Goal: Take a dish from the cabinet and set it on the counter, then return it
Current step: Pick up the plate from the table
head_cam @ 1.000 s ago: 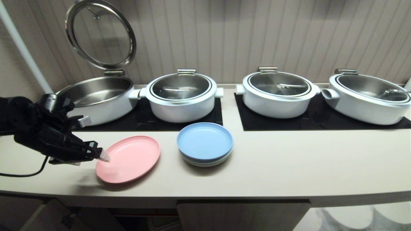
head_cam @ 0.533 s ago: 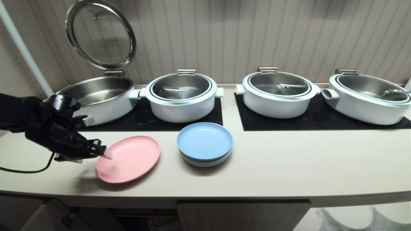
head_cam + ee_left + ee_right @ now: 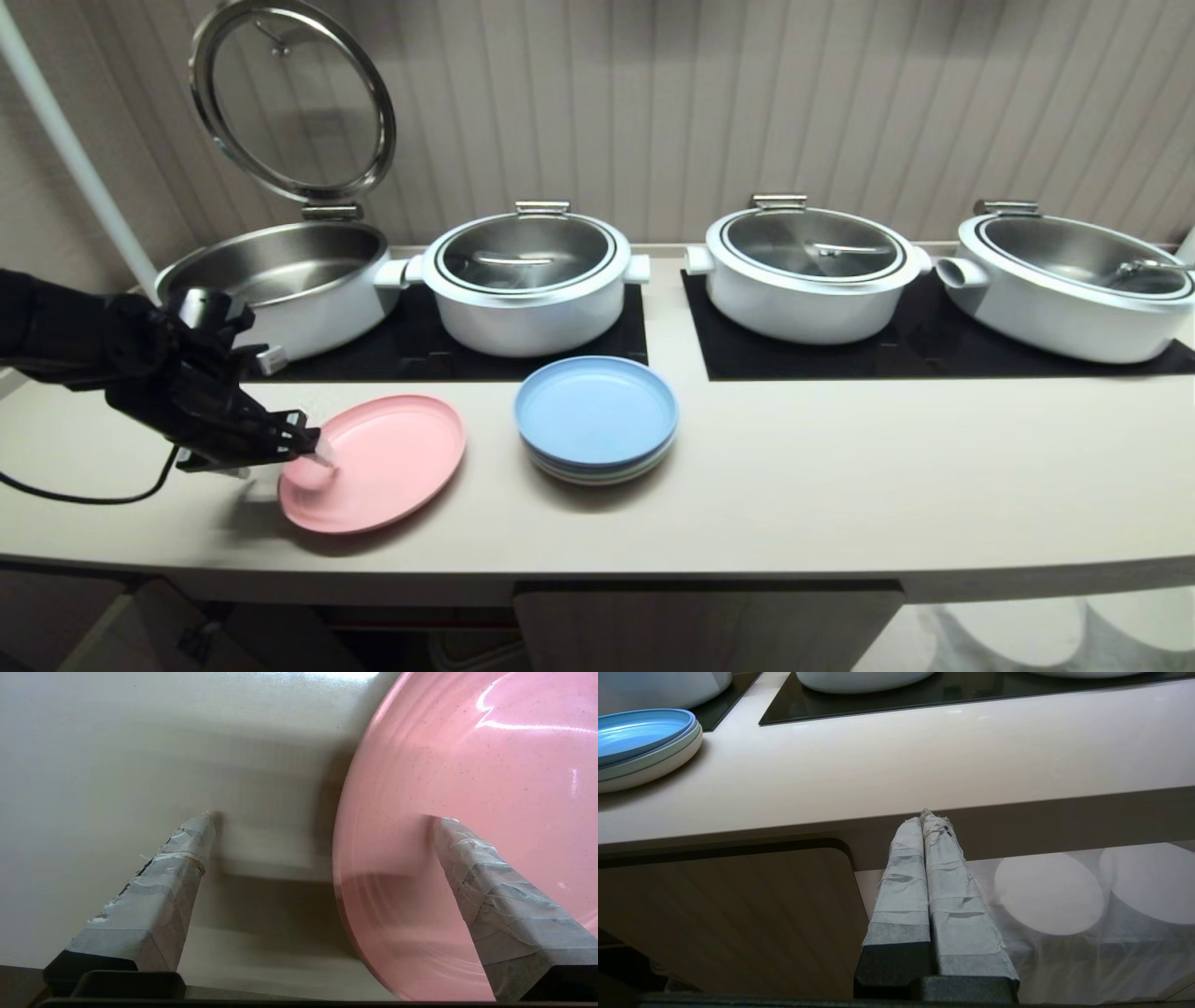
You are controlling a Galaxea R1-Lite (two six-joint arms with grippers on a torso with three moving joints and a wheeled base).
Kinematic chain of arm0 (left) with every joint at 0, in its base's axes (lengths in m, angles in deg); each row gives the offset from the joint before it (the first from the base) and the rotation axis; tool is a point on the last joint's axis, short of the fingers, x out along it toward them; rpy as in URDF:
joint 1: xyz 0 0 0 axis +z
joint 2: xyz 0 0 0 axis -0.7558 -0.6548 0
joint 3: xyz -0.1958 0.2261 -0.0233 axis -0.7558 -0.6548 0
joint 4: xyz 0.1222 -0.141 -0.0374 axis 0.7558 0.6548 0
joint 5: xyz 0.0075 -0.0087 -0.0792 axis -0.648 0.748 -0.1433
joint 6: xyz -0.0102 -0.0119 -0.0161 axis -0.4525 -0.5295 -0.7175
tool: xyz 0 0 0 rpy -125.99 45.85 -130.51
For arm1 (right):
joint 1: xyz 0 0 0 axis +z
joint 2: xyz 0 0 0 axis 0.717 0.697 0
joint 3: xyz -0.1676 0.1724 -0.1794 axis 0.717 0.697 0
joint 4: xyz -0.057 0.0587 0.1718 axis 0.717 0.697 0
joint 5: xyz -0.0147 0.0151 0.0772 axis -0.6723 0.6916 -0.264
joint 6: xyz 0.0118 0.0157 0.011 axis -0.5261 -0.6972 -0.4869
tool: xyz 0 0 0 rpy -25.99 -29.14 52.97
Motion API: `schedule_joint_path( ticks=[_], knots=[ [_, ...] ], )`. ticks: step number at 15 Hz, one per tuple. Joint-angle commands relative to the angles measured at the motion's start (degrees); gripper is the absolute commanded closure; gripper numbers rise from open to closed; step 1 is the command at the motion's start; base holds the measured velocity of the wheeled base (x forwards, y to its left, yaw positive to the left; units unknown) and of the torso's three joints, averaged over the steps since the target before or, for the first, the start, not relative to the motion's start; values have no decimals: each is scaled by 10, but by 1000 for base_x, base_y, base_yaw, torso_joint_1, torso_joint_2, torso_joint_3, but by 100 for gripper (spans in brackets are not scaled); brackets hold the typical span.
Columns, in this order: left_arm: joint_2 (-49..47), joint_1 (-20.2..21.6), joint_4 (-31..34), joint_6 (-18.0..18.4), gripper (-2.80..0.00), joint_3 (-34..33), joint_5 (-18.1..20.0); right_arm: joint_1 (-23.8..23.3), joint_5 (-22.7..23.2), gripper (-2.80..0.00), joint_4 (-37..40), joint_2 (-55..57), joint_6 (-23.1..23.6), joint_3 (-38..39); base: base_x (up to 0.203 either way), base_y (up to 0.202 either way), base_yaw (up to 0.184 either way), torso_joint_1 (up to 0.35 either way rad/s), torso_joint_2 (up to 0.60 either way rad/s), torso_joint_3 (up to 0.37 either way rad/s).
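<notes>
Left wrist view shows the left end effector point(image 3: 322, 821) spread wide over the near-left rim of the dish point(image 3: 490, 765): one taped finger hangs above the pink surface, the other above the bare desk point(image 3: 117, 742) just outside the rim, and neither visibly clamps the plate. In the head view the same left end effector point(image 3: 313, 457) reaches in from the left, its tip over the left edge of the dish point(image 3: 392, 462), which lies flat on the desk point(image 3: 840, 485) near the front edge. Just to the right of the dish, close but apart, stands a stack of pastel plates point(image 3: 597, 420) with a blue one on top. Farther back, two black hob panels point(image 3: 439, 350) carry four white pots: the far-left pot point(image 3: 280, 280) has its round glass lid point(image 3: 294, 98) tipped up, and the other three pots point(image 3: 527, 280) are closed. A ribbed beige wall rises behind them. Below the desk's front edge a cabinet point(image 3: 700, 630) door shows. The right end effector point(image 3: 927, 816) is parked low before the desk edge, fingers pressed together and empty, with white cloth-wrapped discs point(image 3: 1045, 893) beyond it. No writing can be read.
</notes>
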Motion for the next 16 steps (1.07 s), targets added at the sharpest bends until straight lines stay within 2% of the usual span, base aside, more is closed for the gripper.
schedule_joint_path(
  ticks=[1, 16],
  knots=[
    [-6, 0, 2, 0, -280, 0, 0, 0, 0, 0, 0, 0, 0, 0, 0, 0, 0, 0, 0, 0],
    [-14, -1, -15, -1, -280, -6, 0, 0, 0, 0, 0, 0, 0, 0, 0, 0, 0, 0, 0, 0]
  ],
)
